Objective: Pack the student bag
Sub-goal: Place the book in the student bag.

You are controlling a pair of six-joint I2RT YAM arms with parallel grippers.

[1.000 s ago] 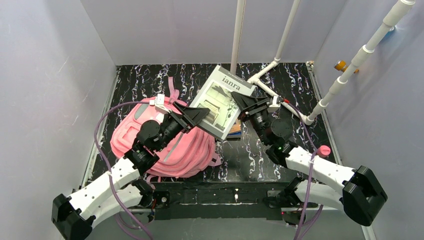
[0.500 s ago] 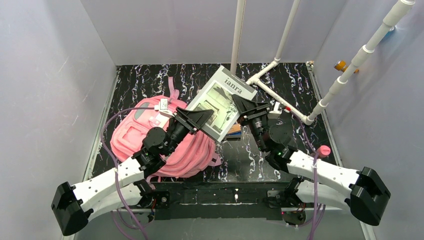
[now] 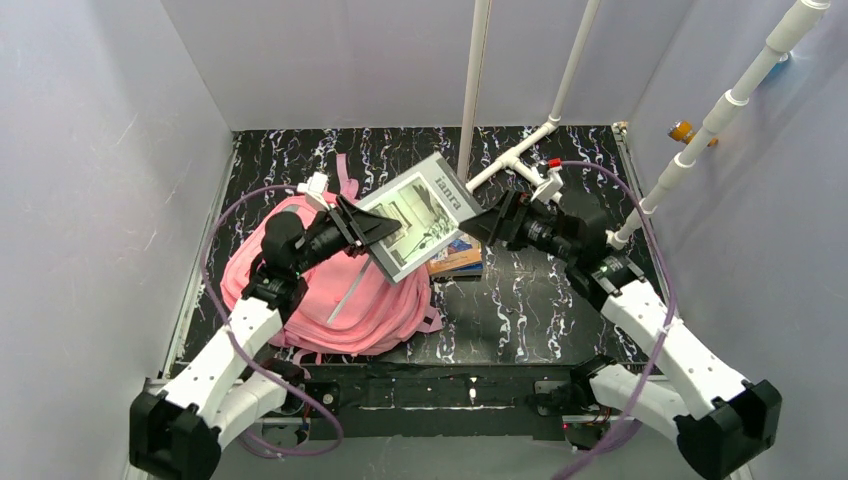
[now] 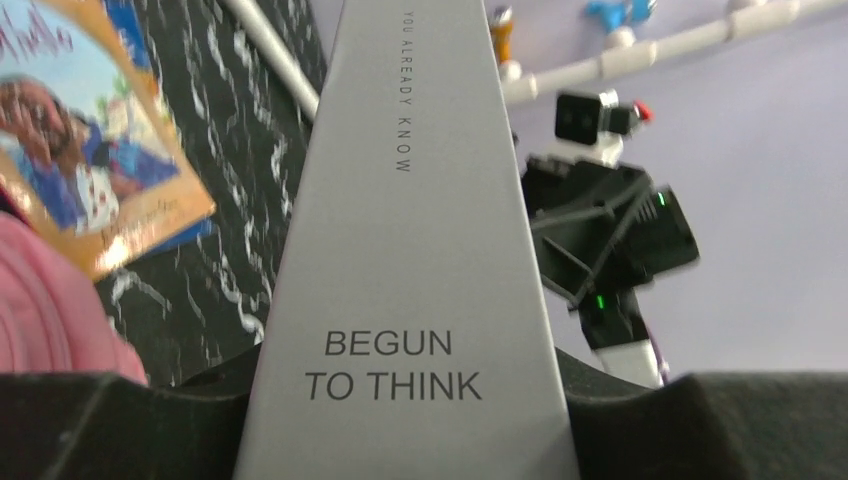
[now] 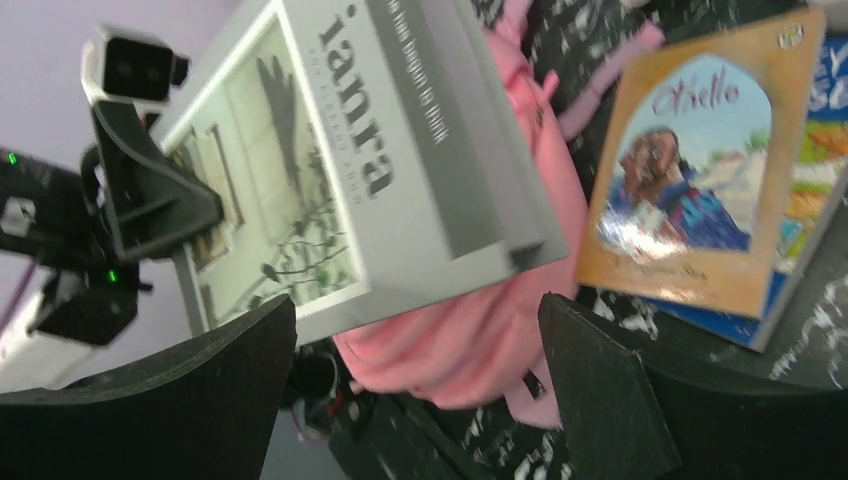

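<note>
Pink fabric marks your target: the student bag lies slumped on the tabletop at about 9 o'clock from the centre of the top view. Its upper end sits under your left arm. I cannot tell from these views whether its main compartment is unzipped.

Your left hand is clamped on the grey book, pinching the edge at the book's 9 o'clock. The left wrist view shows the spine running straight out between the fingers. That one-sided pinch explains why the book hangs tilted in the air, its far corner toward 1 o'clock and its low corner over the bag's edge.

Your right hand waits at the book's 3 o'clock with its fingers spread wide. Nothing lies between them, and the book sits beyond the pads. The book's weight therefore seems to rest on the left grip alone, and a heavy hardback held by one edge may sag or twist.

An Othello paperback rests on another book on the tabletop at the grey book's 5 o'clock, just beside the bag, probably queued for packing. Your next move looks like passing the grey book to your right hand.
</note>
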